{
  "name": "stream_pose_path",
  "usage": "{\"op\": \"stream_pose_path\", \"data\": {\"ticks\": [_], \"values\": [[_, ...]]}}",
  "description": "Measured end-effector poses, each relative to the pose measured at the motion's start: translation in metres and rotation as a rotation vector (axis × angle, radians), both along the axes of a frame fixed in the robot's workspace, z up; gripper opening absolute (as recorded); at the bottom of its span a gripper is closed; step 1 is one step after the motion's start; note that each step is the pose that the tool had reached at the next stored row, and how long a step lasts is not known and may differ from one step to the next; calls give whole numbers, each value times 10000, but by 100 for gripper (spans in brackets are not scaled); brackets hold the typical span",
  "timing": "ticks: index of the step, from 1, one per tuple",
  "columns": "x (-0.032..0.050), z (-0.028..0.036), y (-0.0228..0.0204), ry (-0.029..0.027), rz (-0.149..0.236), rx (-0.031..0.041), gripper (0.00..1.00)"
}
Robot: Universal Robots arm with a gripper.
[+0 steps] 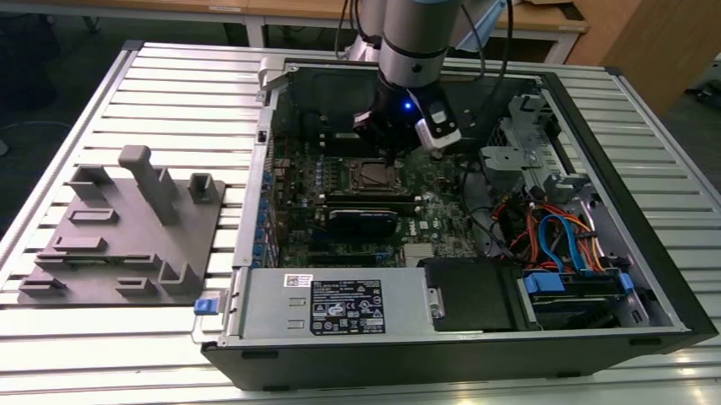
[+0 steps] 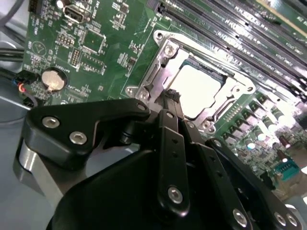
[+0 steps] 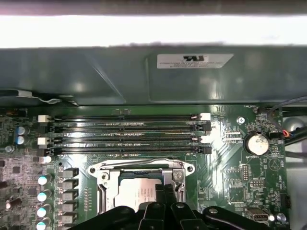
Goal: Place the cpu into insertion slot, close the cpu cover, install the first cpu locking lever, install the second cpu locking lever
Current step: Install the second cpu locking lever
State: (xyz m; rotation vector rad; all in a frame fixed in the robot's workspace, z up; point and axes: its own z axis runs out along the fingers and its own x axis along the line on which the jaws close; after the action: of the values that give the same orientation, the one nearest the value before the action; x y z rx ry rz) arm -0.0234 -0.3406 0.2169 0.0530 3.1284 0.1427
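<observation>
My gripper (image 1: 390, 157) hangs inside the open computer case, right over the insertion slot (image 1: 372, 175) on the green motherboard. In both wrist views its black fingertips (image 2: 170, 96) are pressed together, shut, with nothing seen between them. They sit at one edge of the slot. The cpu (image 2: 197, 88) lies in the slot with its silver-grey top (image 3: 139, 196) facing up. The cpu cover (image 3: 144, 167), a silver frame with a square window, lies flat around the chip (image 2: 165, 45). The fingers hide part of the slot's near edge.
Long black memory slots (image 3: 129, 134) run beside the socket, and a coin battery (image 3: 254, 143) sits on the board. In the exterior view, a grey labelled power supply (image 1: 338, 305), drive bays with coloured cables (image 1: 558, 240) and a grey fixture plate (image 1: 124, 236) outside the case.
</observation>
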Motion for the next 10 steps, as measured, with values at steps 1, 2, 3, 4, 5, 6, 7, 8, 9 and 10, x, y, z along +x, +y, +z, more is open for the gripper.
{"op": "stream_pose_path", "data": {"ticks": [1,2,3,4,5,6,7,8,9,10], "values": [[0,8,0,1,1,-1,10],[0,8,0,0,0,2,10],[0,8,0,-1,1,2,10],[0,8,-1,0,0,1,10],[0,9,-4,1,1,0,10],[1,9,-11,1,3,0,10],[0,9,-23,1,2,0,10],[0,9,-44,0,1,1,10],[0,9,-65,1,1,0,10],[0,9,-83,2,0,-1,10]]}}
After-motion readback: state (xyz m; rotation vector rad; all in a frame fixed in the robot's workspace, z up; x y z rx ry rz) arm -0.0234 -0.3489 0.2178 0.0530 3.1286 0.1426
